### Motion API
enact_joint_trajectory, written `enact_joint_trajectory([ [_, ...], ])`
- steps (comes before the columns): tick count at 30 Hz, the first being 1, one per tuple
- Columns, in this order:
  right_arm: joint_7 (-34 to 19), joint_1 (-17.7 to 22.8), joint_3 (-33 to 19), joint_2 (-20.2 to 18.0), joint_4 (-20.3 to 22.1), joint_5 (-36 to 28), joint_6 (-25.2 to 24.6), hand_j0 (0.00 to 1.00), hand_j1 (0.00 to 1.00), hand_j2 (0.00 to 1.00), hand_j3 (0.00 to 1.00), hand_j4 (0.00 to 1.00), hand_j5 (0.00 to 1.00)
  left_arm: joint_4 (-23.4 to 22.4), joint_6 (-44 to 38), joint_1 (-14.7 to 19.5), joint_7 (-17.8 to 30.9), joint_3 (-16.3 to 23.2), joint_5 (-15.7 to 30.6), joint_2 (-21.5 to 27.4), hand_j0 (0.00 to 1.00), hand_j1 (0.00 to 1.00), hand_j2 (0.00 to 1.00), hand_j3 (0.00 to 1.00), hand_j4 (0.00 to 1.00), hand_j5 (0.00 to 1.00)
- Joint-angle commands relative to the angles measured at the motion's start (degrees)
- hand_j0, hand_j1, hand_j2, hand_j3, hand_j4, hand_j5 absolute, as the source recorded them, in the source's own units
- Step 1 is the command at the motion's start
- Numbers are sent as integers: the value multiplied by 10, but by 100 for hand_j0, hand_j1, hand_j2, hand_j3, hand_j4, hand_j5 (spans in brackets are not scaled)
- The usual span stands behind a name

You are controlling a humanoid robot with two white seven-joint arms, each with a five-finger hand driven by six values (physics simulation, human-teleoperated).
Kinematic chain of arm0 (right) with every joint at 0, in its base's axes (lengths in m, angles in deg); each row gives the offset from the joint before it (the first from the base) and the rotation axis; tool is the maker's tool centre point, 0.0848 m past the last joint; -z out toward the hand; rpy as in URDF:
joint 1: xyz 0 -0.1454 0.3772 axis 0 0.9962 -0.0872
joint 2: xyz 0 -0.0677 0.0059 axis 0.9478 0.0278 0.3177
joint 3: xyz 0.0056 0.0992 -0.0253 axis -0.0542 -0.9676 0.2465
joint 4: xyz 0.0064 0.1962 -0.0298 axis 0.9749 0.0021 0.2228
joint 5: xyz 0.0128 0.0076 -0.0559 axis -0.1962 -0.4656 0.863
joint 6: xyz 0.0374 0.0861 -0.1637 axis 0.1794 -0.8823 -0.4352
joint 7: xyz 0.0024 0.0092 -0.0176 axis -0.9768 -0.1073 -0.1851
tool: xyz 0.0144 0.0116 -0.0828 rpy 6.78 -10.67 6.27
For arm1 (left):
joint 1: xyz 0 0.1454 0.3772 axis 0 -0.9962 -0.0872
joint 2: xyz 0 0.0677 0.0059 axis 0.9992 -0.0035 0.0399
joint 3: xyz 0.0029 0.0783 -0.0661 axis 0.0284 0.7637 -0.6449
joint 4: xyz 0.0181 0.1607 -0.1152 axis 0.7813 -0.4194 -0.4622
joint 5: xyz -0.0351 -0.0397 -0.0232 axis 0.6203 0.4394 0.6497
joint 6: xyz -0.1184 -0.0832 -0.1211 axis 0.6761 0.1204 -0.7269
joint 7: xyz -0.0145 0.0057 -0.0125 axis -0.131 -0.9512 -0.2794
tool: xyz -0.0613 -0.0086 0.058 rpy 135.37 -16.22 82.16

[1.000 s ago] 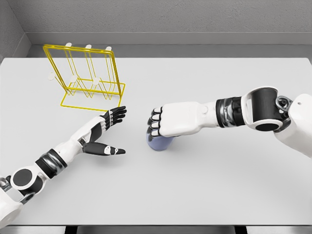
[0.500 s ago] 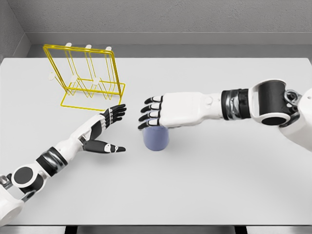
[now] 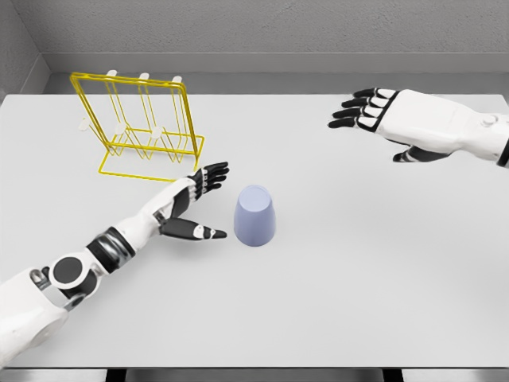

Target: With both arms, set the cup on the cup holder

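The cup (image 3: 255, 216) stands upside down; likely light, rigid and smooth. Grip its tapered wall mid-height. Left hand (image 3: 193, 208) just beside it and right hand (image 3: 413, 123) well apart both have spread fingers, holding nothing.

There is just one view, from a camera on the robot's head, looking down and forward over the table (image 3: 382, 302) toward the grey wall (image 3: 262, 28) behind it. It sits close enough that the table fills almost the whole picture, with the table's near edge along the bottom and its far edge near the top. The yellow rack (image 3: 135, 127) stands at the table's far left, and the arms come in from the lower left and the right edge.
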Motion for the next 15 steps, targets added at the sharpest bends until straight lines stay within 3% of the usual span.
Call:
enact_joint_trajectory([
  [1, 0, 9, -69, -12, -22, -29, 0, 100, 100, 100, 100, 100, 100, -1, -1, 0, 0, 10, 1, -7, 100, 100, 100, 100, 100, 100],
  [3, 1, 71, -108, 1, -20, -53, 0, 100, 100, 100, 100, 100, 100, -1, -2, 1, 0, 11, 0, -12, 100, 100, 100, 100, 100, 100],
  [5, 1, 100, -116, 33, -23, -58, 0, 100, 100, 100, 100, 100, 100, -1, -16, 7, 0, 14, 1, -13, 100, 100, 100, 100, 100, 100],
  [7, 0, 125, -145, 40, -32, -58, 0, 100, 100, 100, 100, 100, 100, -1, -17, 11, 0, 17, 1, -16, 100, 100, 100, 100, 100, 100],
  [9, 0, 133, -147, 47, -32, -58, 0, 100, 100, 100, 100, 100, 100, -1, -20, 12, 0, 19, 1, -16, 100, 100, 100, 100, 100, 100],
  [11, -1, 156, -183, 55, -27, -59, 0, 100, 100, 100, 100, 100, 100, -2, -24, 13, 0, 19, 1, -21, 100, 100, 100, 100, 100, 100],
  [15, -1, 158, -184, 57, -27, -59, 0, 100, 100, 100, 100, 100, 100, -7, -25, 19, 0, 22, 0, -32, 100, 100, 100, 100, 100, 100],
])
